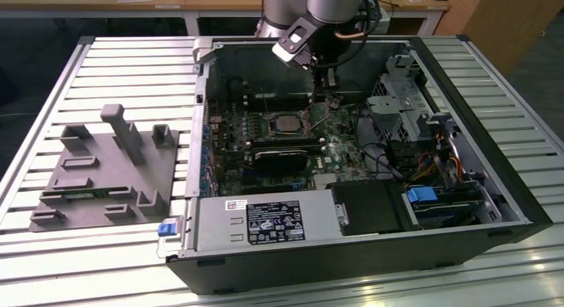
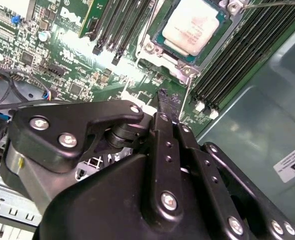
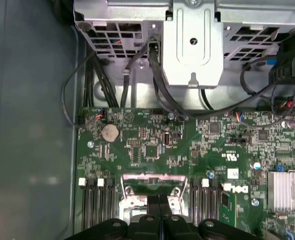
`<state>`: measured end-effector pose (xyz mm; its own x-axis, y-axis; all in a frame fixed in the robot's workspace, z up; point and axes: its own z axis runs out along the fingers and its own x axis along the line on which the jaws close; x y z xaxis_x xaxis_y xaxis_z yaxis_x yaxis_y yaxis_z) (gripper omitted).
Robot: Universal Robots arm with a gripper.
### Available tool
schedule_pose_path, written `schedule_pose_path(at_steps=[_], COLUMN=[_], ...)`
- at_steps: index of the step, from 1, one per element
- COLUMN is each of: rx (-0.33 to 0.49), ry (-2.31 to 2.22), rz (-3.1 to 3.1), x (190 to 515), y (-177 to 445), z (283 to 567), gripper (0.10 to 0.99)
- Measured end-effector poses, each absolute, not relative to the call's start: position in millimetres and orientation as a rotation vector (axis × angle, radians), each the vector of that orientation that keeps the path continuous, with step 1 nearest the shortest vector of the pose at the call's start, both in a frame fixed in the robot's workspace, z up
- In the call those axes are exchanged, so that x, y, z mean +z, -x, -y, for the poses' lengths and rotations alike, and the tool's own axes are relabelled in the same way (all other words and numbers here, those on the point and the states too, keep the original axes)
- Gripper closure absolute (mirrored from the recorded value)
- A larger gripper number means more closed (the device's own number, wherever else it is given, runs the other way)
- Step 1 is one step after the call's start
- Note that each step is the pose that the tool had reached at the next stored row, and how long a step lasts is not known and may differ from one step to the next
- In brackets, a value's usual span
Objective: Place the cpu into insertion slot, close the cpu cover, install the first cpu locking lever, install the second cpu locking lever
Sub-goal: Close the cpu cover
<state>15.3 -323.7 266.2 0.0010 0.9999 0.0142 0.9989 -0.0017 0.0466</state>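
The arm [image 1: 310, 16] reached down into the open computer case [image 1: 352, 264], wrist upright so the jaws pointed almost straight down at the motherboard [image 3: 152, 145]. The jaws were pressed together with nothing between them, tips low over the board. The cpu [image 2: 192, 26] sat in the insertion slot [image 2: 183, 69] just beside the jaws, silver top up, with the cpu cover [image 3: 155, 177] framing it. Long black memory slots [image 3: 95, 207] flanked the jaws. Beyond the jaws stood a metal drive cage [image 3: 195, 45] trailing black cables [image 3: 160, 90]. Well away from them, a grey fixture block [image 1: 105, 168] lay on the slatted counter [image 1: 53, 76].
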Motion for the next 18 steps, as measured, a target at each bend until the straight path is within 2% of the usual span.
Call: schedule_pose_path(at_steps=[18], rx=[0.067], ry=[-2.206], rz=[-2.203], x=[261.3], y=[-33.7], z=[322.8], gripper=[0.980])
